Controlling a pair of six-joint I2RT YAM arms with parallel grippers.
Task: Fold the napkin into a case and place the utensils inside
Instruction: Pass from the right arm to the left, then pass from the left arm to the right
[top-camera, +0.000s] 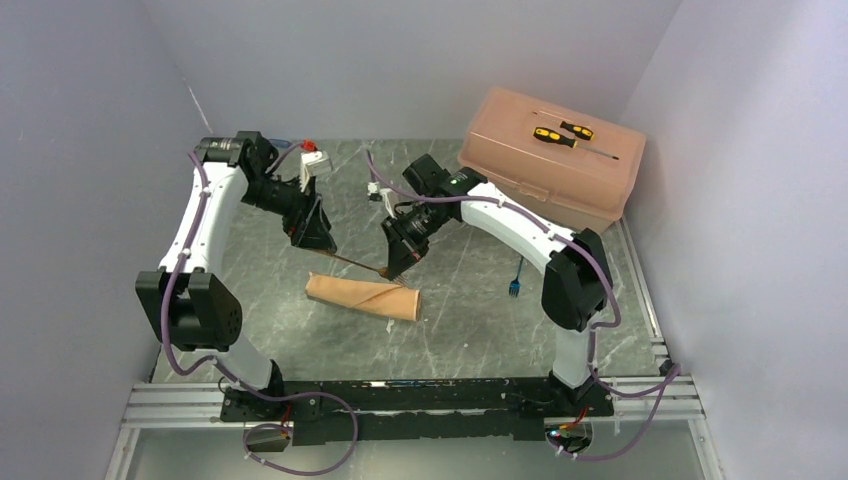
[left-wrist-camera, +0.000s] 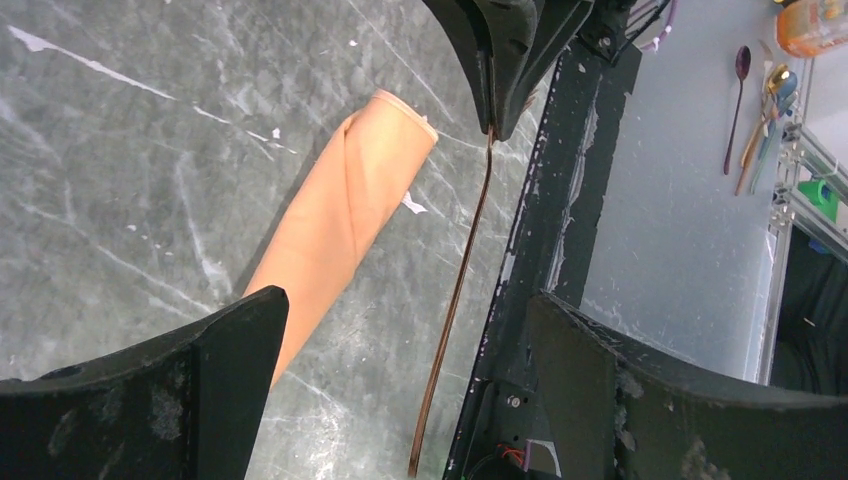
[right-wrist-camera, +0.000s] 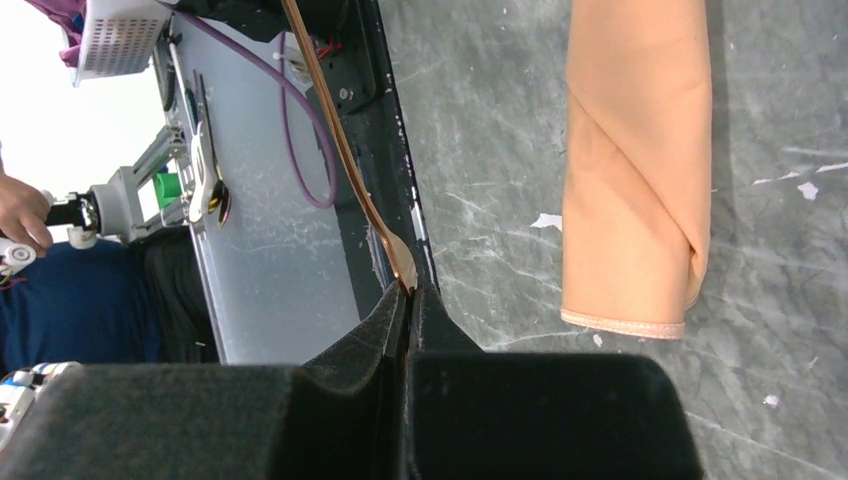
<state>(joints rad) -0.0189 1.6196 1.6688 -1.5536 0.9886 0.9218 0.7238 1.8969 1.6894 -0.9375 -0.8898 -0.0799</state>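
While the folded case (top-camera: 362, 297) is lying on the desk (top-camera: 470, 335), the right jaws are clenching a gold utensil (left-wrist-camera: 454, 300) by one end; the left jaws are gaping open.

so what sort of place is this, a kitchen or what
Probably a robotics lab test cell, not a kitchen: plain white panel walls box in a grey marble-patterned tabletop, and a hard pink plastic box carries yellow-and-black screwdrivers.
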